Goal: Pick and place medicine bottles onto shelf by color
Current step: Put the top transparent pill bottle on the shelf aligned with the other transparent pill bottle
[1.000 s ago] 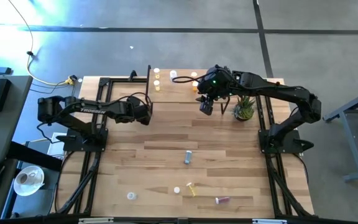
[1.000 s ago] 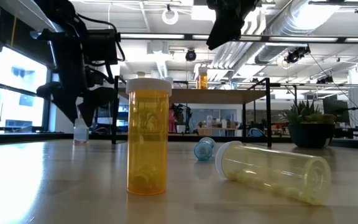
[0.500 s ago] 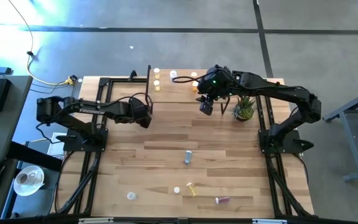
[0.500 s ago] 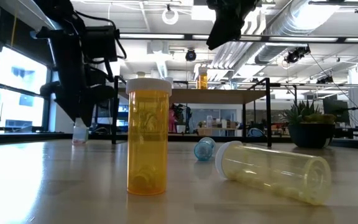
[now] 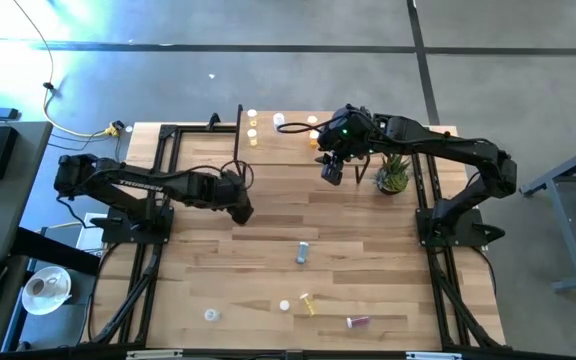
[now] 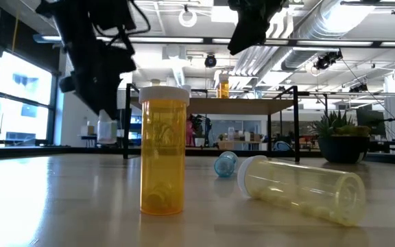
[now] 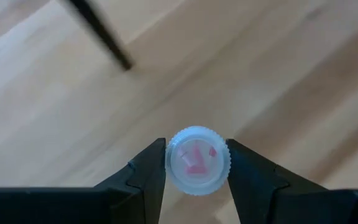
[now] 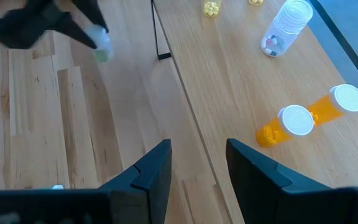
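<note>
Currently a small clear bottle (image 7: 197, 160) is pinched only at its cap by the left gripper (image 7: 197, 171) above the table (image 5: 368, 230), so it could slip free, while the right gripper (image 8: 197, 163) is held open over the shelf (image 8: 229, 93).

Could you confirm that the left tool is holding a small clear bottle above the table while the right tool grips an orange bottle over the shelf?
Not quite: the right tool is open and holds nothing, as the right wrist view shows. The left tool does hold the small clear bottle above the table.

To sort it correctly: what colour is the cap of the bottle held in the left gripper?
Pale blue-white, seen best in the left wrist view: bottle.
</note>
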Tool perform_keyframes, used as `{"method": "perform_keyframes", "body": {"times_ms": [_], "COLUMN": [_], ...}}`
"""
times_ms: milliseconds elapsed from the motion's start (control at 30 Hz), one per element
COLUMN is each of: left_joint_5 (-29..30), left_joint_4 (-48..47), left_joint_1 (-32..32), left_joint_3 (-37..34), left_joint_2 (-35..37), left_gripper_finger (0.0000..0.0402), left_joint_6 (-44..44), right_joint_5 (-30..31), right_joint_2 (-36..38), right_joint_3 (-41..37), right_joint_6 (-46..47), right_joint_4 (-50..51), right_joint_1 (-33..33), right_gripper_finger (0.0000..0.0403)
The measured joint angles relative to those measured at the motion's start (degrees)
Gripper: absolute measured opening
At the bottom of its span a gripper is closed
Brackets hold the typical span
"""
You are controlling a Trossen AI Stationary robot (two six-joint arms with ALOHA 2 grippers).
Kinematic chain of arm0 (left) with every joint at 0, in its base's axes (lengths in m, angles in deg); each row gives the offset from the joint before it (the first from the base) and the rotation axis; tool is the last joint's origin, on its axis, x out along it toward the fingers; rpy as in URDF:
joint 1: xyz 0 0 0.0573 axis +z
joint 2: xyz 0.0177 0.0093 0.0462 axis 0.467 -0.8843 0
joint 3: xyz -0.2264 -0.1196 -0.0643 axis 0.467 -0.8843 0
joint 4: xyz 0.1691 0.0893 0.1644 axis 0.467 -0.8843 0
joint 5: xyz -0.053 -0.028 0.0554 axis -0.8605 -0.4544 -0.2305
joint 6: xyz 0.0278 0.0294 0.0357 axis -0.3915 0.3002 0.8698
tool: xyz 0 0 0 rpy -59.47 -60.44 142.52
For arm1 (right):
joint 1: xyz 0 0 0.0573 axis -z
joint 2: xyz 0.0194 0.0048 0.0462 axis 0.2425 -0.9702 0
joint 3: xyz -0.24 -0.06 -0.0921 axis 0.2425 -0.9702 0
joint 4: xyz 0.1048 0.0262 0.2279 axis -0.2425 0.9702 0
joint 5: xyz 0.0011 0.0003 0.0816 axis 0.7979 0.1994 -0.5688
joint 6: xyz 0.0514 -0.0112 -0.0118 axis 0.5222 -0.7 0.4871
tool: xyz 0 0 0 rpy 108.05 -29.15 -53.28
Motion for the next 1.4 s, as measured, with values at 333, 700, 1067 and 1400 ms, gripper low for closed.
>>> {"method": "perform_keyframes", "body": {"times_ms": [333,700,1067,1400], "left_joint_5": [2.7,0.8,-8.5,-12.0], "left_joint_4": [0.3,0.7,-3.7,-8.7], "left_joint_1": [-0.3,9.6,20.7,23.2], "left_joint_3": [10.6,24.8,39.5,46.8], "left_joint_2": [0.0,0.0,-2.6,-12.1], "left_gripper_finger": [0.0138,0.0138,0.0138,0.0138], "left_joint_6": [10.7,27.8,33.1,35.8], "right_joint_5": [0.0,9.7,14.1,14.2], "right_joint_2": [0.0,0.0,0.0,0.0], "right_joint_3": [0.0,0.0,0.0,0.0], "right_joint_6": [0.0,0.0,2.4,3.0], "right_joint_4": [-0.6,-4.3,-3.1,-0.8], "right_joint_1": [0.0,0.1,1.7,1.7], "right_gripper_finger": [0.0145,0.0145,0.0145,0.0145]}}
